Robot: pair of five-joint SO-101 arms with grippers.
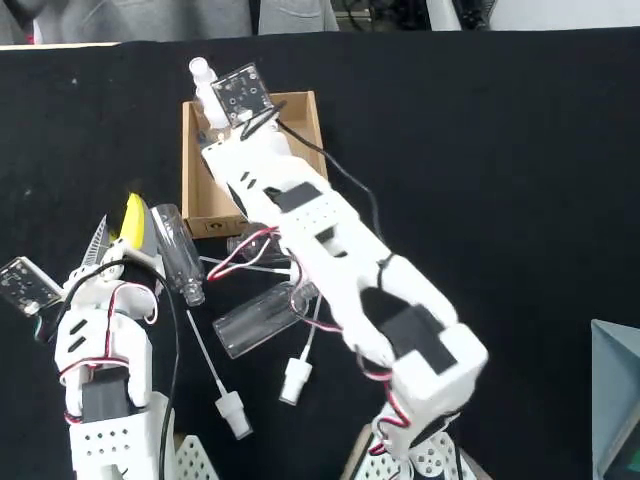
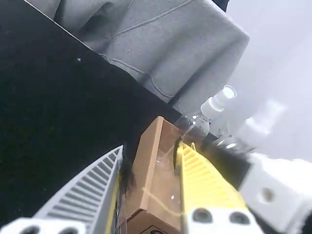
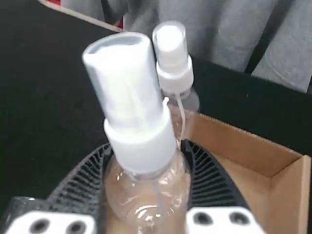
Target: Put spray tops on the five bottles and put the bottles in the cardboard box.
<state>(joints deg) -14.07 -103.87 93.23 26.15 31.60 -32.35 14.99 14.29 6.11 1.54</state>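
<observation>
Near edge of counter [image 1: 520,150]: two loose spray tops [image 1: 232,412] [image 1: 293,380]. Beyond them, three uncapped bottles [image 1: 262,318] [image 1: 178,248] lie on their sides. Left tool [image 2: 149,147] sits just beside one, jaws apart. Farther: cardboard box [image 1: 300,125]. Right tool [image 3: 144,158] is clamped on an upright capped bottle [image 3: 136,131] at the box's far corner, with a second capped bottle [image 3: 173,63] just behind.

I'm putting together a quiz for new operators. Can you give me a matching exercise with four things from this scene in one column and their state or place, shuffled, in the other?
Things:
A right claw
B left claw
C loose spray top
D uncapped bottle

States:
1 open, nothing between the jaws
2 clear, lying on its side
3 shut on a capped bottle
4 white, lying on the table with its tube

Pairs: A-3, B-1, C-4, D-2
</observation>
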